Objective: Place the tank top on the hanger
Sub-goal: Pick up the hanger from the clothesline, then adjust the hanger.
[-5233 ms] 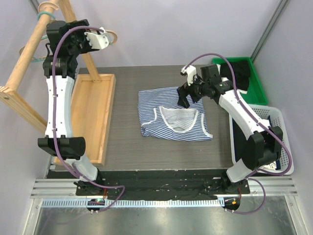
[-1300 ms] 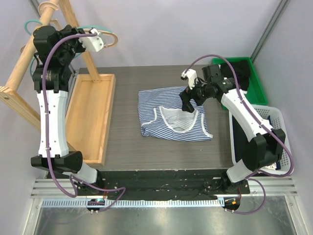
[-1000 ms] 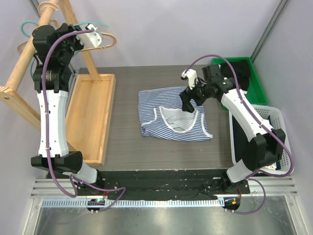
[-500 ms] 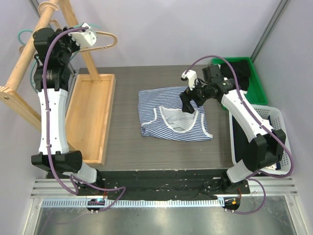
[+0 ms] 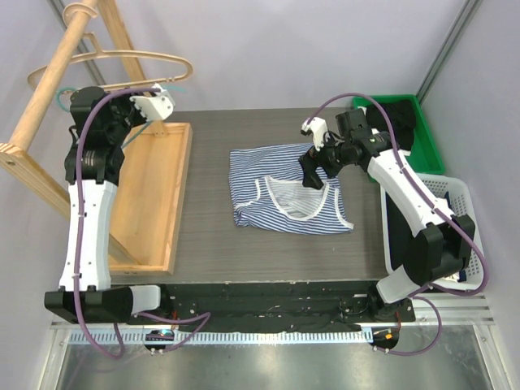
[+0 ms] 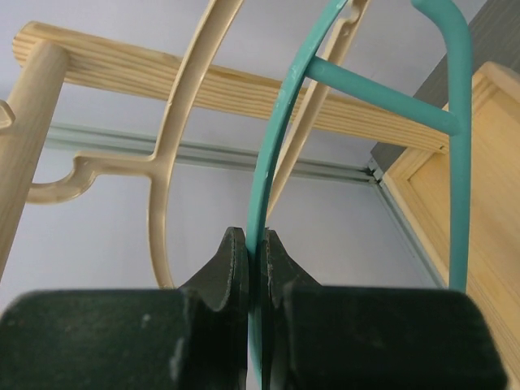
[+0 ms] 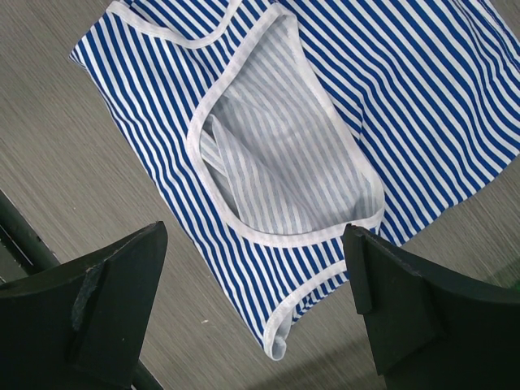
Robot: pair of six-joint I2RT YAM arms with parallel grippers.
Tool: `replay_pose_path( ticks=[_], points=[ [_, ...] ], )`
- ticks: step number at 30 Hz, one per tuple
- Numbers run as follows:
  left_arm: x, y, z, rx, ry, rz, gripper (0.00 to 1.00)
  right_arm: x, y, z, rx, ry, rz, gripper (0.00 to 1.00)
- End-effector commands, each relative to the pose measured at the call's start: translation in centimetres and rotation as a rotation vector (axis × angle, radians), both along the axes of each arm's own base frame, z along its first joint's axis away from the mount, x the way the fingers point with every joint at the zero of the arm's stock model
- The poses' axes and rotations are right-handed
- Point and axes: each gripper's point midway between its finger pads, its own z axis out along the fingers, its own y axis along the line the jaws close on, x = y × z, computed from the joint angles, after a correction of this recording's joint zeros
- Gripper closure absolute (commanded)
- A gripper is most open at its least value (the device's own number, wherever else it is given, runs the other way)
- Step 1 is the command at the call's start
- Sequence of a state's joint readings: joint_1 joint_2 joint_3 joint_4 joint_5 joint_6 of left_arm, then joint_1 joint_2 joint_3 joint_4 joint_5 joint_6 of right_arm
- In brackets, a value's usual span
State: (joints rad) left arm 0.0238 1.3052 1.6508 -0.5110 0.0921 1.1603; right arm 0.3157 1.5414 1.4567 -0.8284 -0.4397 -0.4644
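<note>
With your left gripper [image 6: 258, 272] pinching the stiff teal hanger [image 6: 275, 154] over the far end of the wooden tray [image 5: 150, 195], grasp the tank top [image 5: 280, 193], likely limp and light, lying right of the tray, at its white neck trim beneath the wide-spread right gripper [image 7: 252, 280].

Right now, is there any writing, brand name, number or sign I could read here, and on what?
None can be read. The tank top shows only stripes, the hanger in the left pincer is plain teal, and no lettering can be made out on the wooden rack, green bin or white basket.
</note>
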Motion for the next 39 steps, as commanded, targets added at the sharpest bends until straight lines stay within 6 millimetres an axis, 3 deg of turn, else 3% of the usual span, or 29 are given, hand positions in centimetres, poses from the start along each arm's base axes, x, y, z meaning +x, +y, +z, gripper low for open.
replay_pose_path(
  ticks=[1, 6, 14, 21, 23, 32, 35, 39],
  points=[
    [-1.7, -3.5, 0.8, 0.012, -0.043, -0.126, 1.0, 0.6, 0.4, 4.4, 0.057, -0.116, 0.001, 0.02],
    [-2.9, -6.7, -1.9, 0.004, 0.052, -0.215, 1.0, 0.4, 0.6, 6.1, 0.082, -0.147, 0.009, 0.01],
    [-4.6, -10.0, -5.6, -0.013, 0.195, -0.318, 1.0, -0.7, 1.1, 9.2, 0.134, -0.18, 0.037, 0.0],
    [-7.7, -14.4, -9.1, 0.049, 0.37, -0.424, 1.0, -1.5, 1.0, 13.9, 0.272, -0.203, 0.044, 0.0],
    [-8.4, -14.8, -9.8, 0.071, 0.405, -0.416, 1.0, -1.8, 0.8, 14.8, 0.31, -0.195, 0.056, 0.0],
    [-9.7, -21.5, -10.3, 0.138, 0.366, -0.4, 1.0, -5.2, 4.6, 18.2, 0.579, -0.064, 0.24, 0.0],
    [-10.0, -24.8, -10.8, 0.148, 0.335, -0.433, 1.0, -5.6, 5.5, 18.3, 0.657, 0.015, 0.273, 0.0],
    [-9.0, -26.7, -11.1, 0.117, 0.32, -0.406, 1.0, -5.8, 6.1, 17.1, 0.679, 0.062, 0.293, 0.0]
  ],
)
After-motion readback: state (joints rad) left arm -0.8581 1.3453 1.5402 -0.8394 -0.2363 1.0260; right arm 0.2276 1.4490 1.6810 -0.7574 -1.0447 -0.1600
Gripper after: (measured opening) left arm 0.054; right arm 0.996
